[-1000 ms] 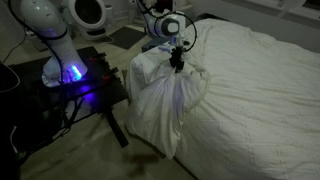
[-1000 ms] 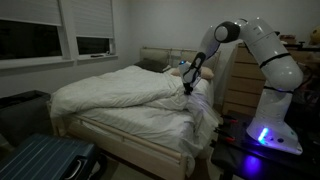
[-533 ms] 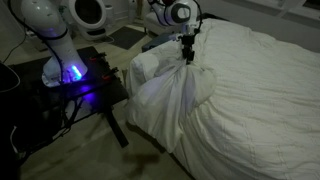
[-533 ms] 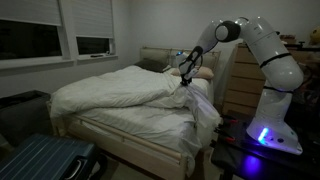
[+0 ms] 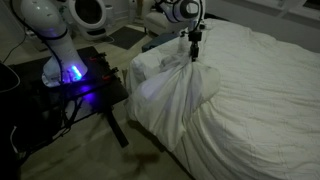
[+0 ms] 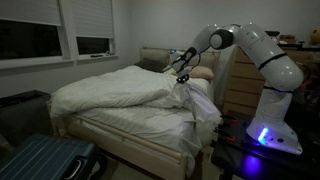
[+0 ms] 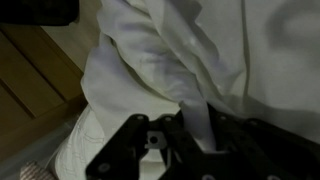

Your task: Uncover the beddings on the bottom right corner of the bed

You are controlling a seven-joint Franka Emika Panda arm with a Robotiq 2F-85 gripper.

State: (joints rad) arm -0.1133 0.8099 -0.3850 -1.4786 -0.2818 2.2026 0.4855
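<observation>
1. The hand (image 5: 193, 56) is pinching a fold of the beddings (image 5: 172, 100). In the wrist view a strip of the white cloth runs right between the fingers (image 7: 150, 140), with the jaws nearly together on it.
2. In an exterior view that corner of the beddings is up off the bed (image 5: 270, 110). It hangs from the hand like a droopy tent, upper middle of the frame, and drapes down over the bed's edge toward the floor.
3. In an exterior view the hand (image 6: 181, 80) sits right of centre, touching the peak of the cloth. The rest of the beddings (image 6: 105, 92) is piled puffy to its left across the bed (image 6: 130, 140).
4. I'd call it about halfway: grabbed and raised, but not folded back or dropped yet. My guess is the corner won't really be bare until the cloth gets carried further over the bed and let go.
</observation>
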